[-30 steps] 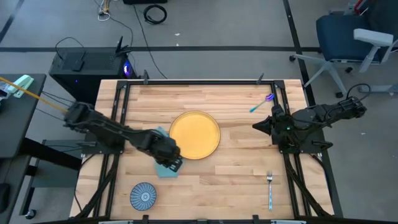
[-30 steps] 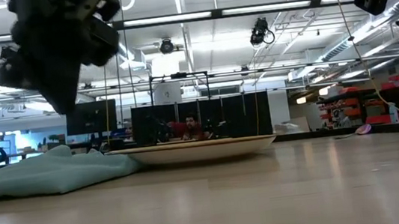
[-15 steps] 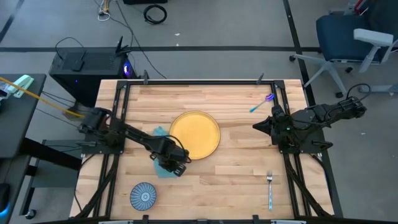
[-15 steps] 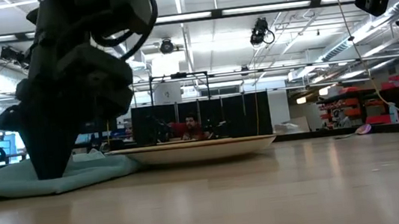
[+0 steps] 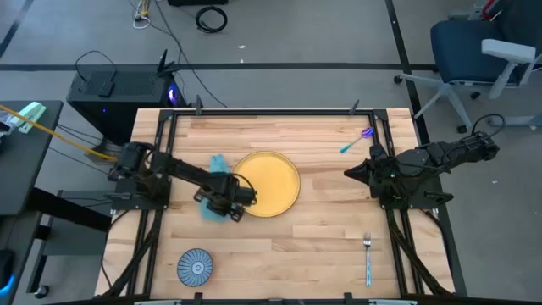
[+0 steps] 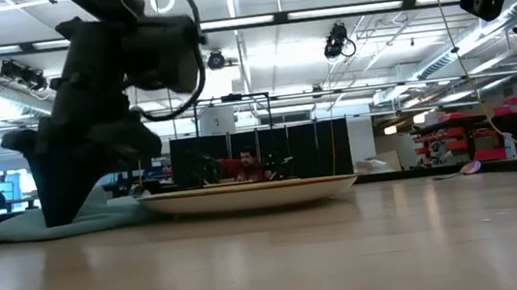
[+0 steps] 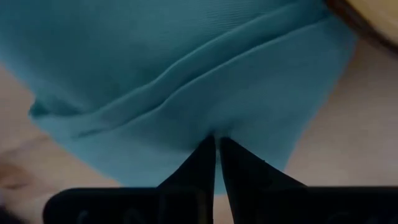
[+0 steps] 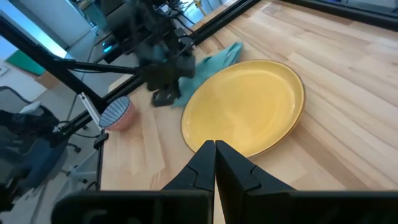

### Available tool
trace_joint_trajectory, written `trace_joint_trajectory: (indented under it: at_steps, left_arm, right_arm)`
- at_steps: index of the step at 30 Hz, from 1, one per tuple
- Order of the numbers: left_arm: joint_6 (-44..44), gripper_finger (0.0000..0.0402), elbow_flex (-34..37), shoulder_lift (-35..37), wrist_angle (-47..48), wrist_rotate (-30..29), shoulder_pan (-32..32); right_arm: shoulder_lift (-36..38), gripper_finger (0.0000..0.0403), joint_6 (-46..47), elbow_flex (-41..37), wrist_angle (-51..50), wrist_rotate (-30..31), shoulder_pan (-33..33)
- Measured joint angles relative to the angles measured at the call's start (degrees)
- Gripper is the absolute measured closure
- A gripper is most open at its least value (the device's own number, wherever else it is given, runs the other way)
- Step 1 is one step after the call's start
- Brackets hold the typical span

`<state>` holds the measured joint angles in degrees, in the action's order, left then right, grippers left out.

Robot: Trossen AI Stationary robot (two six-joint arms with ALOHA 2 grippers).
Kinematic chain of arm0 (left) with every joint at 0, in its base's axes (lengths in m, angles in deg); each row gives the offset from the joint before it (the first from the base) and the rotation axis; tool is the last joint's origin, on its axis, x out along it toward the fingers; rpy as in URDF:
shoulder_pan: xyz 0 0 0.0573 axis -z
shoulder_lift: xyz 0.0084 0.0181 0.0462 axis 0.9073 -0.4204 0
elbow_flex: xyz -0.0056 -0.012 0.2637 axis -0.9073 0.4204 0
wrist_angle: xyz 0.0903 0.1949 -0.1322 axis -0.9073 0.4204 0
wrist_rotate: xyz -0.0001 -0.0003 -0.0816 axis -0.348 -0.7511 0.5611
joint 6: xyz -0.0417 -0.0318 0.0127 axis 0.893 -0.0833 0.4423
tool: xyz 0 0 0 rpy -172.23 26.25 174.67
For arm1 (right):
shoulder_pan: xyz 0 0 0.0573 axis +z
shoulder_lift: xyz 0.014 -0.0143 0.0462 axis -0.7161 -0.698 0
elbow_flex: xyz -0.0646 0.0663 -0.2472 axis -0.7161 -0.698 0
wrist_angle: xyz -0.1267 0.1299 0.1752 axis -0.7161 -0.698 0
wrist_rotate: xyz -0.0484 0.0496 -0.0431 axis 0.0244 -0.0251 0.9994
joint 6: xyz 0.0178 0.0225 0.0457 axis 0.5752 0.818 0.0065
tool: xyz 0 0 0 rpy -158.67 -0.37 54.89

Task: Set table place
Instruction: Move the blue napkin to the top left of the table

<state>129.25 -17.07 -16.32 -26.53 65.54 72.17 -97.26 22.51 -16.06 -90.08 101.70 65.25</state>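
Note:
A teal napkin (image 5: 208,212) lies crumpled on the table (image 5: 322,229), just left of a yellow plate (image 5: 265,183). One napkin edge lies against the plate's rim. My left gripper (image 5: 222,203) points straight down with its fingers shut and their tips on the napkin (image 7: 186,81). In the low view the gripper (image 6: 57,219) stands on the flattened cloth (image 6: 101,217) beside the plate (image 6: 254,194). My right gripper (image 5: 349,172) waits shut, raised above the table's right side, looking over the plate (image 8: 249,106). My left gripper presses its shut fingertips (image 7: 208,146) down on the napkin from above. They sit on a flat part (image 7: 217,124) just below a long fold. I cannot tell whether any cloth is caught between them. The napkin lies on the table under them.
A blue patterned bowl (image 5: 196,267) stands near the front left. A fork (image 5: 367,258) lies at the front right. A blue and purple spoon (image 5: 356,141) lies at the far right. Bare wood lies between the plate and the fork.
My left gripper has come down onto the napkin, tipping to point straight down. It then moved toward the table's far left. The napkin has slid with it along the table, away from the near edge, and lies flatter.

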Motion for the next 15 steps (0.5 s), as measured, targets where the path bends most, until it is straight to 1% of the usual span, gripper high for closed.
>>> trace_joint_trajectory:
  at_steps: [8,15]
  left_arm:
    - [-6.7,0.0366,0.1,-0.1,1.4,-3.3,-10.0]
    - [-13.9,0.0371,0.1,-0.2,4.7,-4.4,-19.6]
  right_arm:
    - [0.0,0.0386,0.4,0.0,0.0,-1.4,0.0]
    - [0.0,0.0386,0.4,0.0,0.0,-1.4,0.0]
